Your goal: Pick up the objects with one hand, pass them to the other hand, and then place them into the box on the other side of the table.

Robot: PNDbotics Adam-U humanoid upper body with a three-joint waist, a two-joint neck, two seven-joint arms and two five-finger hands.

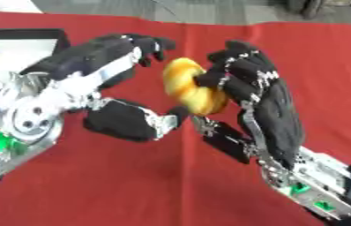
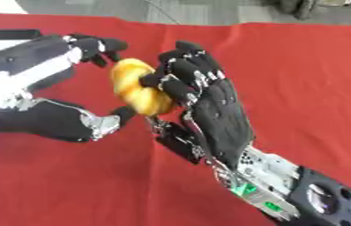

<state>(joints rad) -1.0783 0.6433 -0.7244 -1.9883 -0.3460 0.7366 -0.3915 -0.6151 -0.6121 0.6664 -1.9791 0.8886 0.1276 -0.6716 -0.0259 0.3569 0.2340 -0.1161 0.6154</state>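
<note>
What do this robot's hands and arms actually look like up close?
Both hands are black and bulky with silver metal at the joints. The left hand runs into a silver wrist with a round disc and green parts beside it. The right hand has a broad black back dotted with small fasteners, then a silver wrist with green lights and a dark forearm.

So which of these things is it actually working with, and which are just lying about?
In use:
- yellow ring-shaped object, held above the table
- right hand, fingers curled on it
- left hand, reaching in beside it

Just there:
- box, far left
- red tablecloth
</note>
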